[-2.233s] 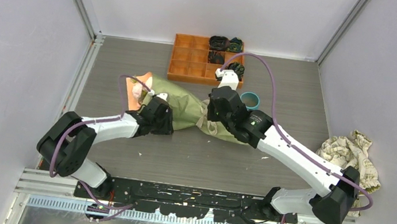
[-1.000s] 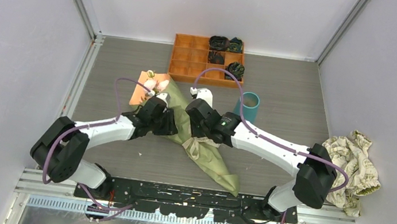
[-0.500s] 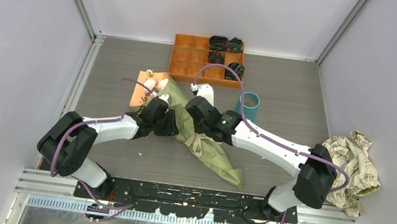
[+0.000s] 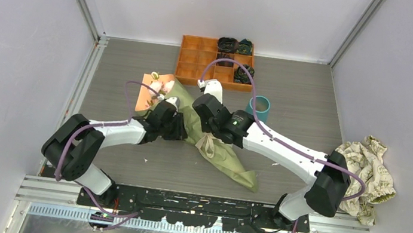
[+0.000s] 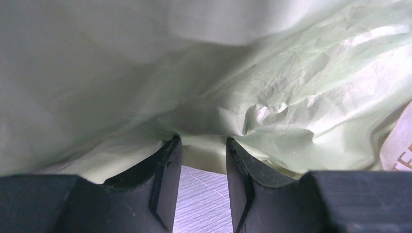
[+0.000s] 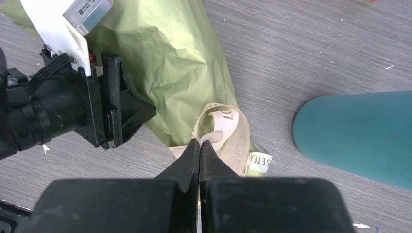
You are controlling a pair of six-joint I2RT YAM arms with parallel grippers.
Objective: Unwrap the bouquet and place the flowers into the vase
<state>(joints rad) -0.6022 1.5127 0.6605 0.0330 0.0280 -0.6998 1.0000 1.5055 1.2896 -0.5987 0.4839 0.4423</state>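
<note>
1. olive-green paper cone bouquet [image 4: 233, 159] lies diagonally on grey worktop [image 4: 127, 154], wide end far-left, pointed tip near-right.
2. pink rose flowers [image 4: 156, 89] stick out of the wide end, over the peach lining paper.
3. left hand [image 5: 201, 143] narrow, part open at a fold of the olive paper, mid-cone.
4. right hand [image 6: 199, 143] pinched fully together on the cream ribbon [image 6: 228, 127] loop tied round the cone.
5. tall teal cylinder vase [image 4: 260, 105] upright, right of the bouquet, not touching it.
6. orange compartmented tray [image 4: 199, 61] at far edge; floral cream cloth [image 4: 366, 165] crumpled at far right.
</note>
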